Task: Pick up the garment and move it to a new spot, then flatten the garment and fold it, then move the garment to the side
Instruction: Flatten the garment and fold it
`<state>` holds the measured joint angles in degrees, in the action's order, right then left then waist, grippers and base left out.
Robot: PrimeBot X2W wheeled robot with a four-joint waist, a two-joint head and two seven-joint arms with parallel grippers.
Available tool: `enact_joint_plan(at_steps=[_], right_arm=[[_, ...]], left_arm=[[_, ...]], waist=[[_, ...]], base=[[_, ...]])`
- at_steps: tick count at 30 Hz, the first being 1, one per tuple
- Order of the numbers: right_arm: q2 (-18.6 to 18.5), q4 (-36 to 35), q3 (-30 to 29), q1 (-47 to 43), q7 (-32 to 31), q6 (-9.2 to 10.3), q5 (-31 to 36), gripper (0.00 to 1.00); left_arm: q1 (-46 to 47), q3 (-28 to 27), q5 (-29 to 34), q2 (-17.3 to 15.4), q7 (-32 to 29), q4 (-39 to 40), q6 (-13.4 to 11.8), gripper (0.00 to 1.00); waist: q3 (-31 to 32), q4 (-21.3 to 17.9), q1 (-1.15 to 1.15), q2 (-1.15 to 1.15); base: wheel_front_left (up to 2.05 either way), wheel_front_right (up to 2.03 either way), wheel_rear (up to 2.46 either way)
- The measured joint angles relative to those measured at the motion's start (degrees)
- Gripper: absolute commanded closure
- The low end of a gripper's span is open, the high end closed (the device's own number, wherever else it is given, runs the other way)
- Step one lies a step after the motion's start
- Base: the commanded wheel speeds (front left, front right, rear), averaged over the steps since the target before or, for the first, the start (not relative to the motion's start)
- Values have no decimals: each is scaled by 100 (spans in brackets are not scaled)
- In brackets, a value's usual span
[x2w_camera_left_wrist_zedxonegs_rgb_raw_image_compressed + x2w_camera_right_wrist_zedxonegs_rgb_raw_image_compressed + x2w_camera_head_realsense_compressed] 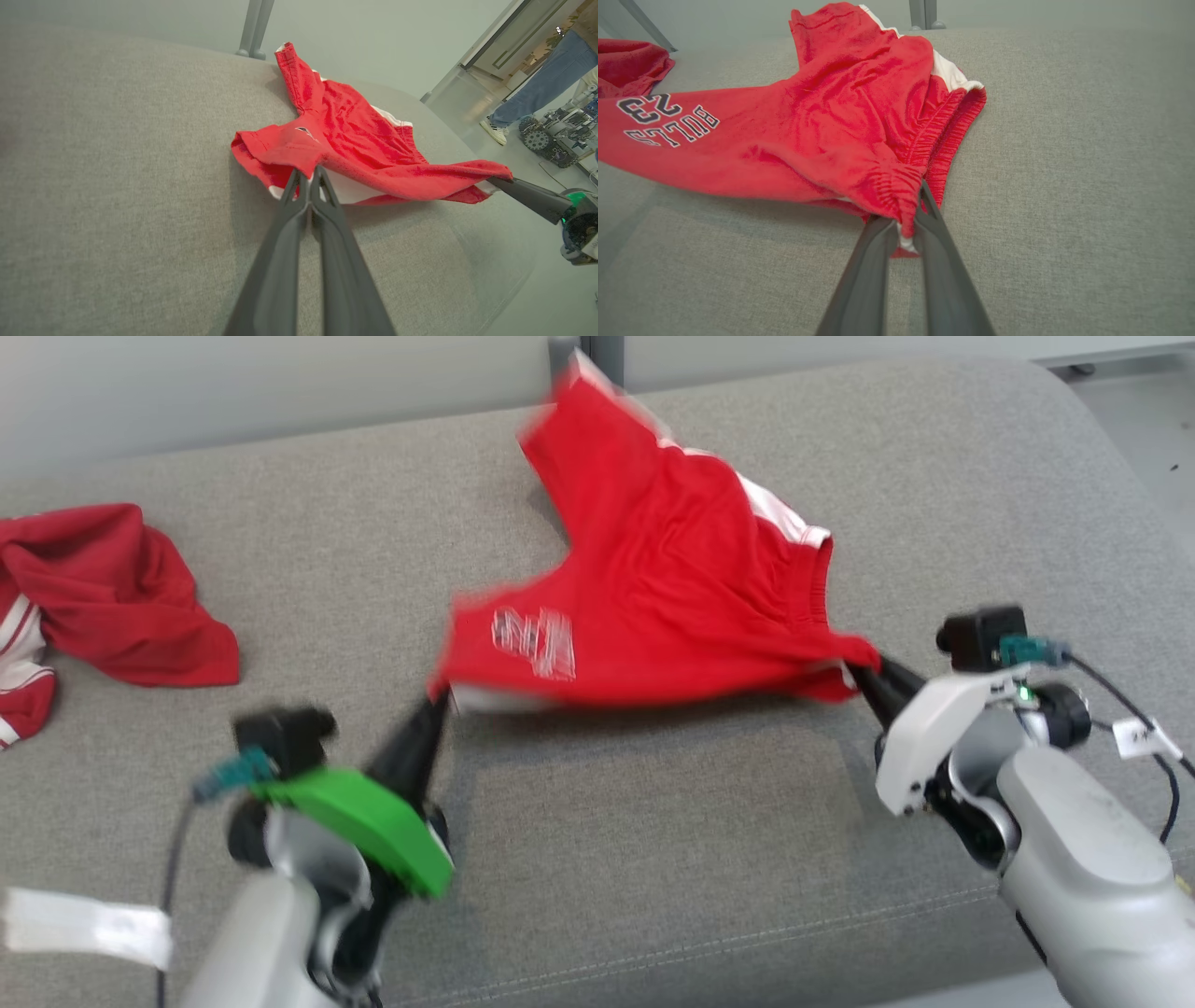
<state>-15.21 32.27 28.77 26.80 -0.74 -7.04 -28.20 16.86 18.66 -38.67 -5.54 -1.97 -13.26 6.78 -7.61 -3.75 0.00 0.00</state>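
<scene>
The garment (653,588) is a pair of red shorts with white side stripes and a printed leg, stretched a little above the grey cushion (653,859) between both grippers. My left gripper (439,700) is shut on the hem of the printed leg (299,154). My right gripper (859,672) is shut on the elastic waistband corner (901,196). The other leg trails toward the back edge of the cushion (294,65). The print reads upside down in the right wrist view (668,121).
A second red and white garment (103,597) lies crumpled at the cushion's far left. Metal posts (583,355) stand behind the cushion. A person's legs (537,79) and a wheeled machine (556,135) are on the floor beyond the right end.
</scene>
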Motion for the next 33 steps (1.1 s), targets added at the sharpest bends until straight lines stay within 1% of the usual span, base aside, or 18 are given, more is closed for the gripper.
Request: enact_joint_plan(at_steps=[2, 4, 9, 15, 20, 23, 29, 33], right_arm=[[33, 158, -11, -193, -32, 0, -183, 100], [90, 170, -45, -207, 1, -1, -292, 100], [158, 123, -65, -94, 389, -1, -337, 100], [65, -90, 100, -122, 804, -2, -332, 100], [-148, -261, 133, -393, 1024, -2, -370, 100], [-230, -326, 142, -617, 1120, -11, -388, 100], [-534, -467, 104, -1062, 1159, -51, -399, 100], [-653, -613, 103, -1366, 1188, -51, -419, 100]], left_arm=[[-428, 148, -57, 92, -53, -168, 0, 100], [-637, 192, -59, 108, -21, -238, 0, 100], [-661, -7, -94, 97, 365, -296, 1, 100], [-661, -119, -83, 100, 759, -234, 1, 100], [-700, -158, -83, 120, 1039, -69, 4, 100], [-918, -189, -83, 120, 1167, -15, 10, 100], [-1481, -9, -83, 112, 1204, 189, 25, 100], [-1729, 51, -74, 56, 1203, 406, 26, 100]], waist=[[-100, 3, 0, 0], [-202, 9, 0, 0], [-396, 22, 0, 0], [-308, 53, 0, 0], [-204, 65, 0, 0], [-141, 46, 0, 0], [-16, -25, 0, 0], [38, -47, 0, 0]], base=[[0, 0, 0], [0, 0, 0], [0, 0, 0], [0, 0, 0], [0, 0, 0], [0, 0, 0], [0, 0, 0], [0, 0, 0]])
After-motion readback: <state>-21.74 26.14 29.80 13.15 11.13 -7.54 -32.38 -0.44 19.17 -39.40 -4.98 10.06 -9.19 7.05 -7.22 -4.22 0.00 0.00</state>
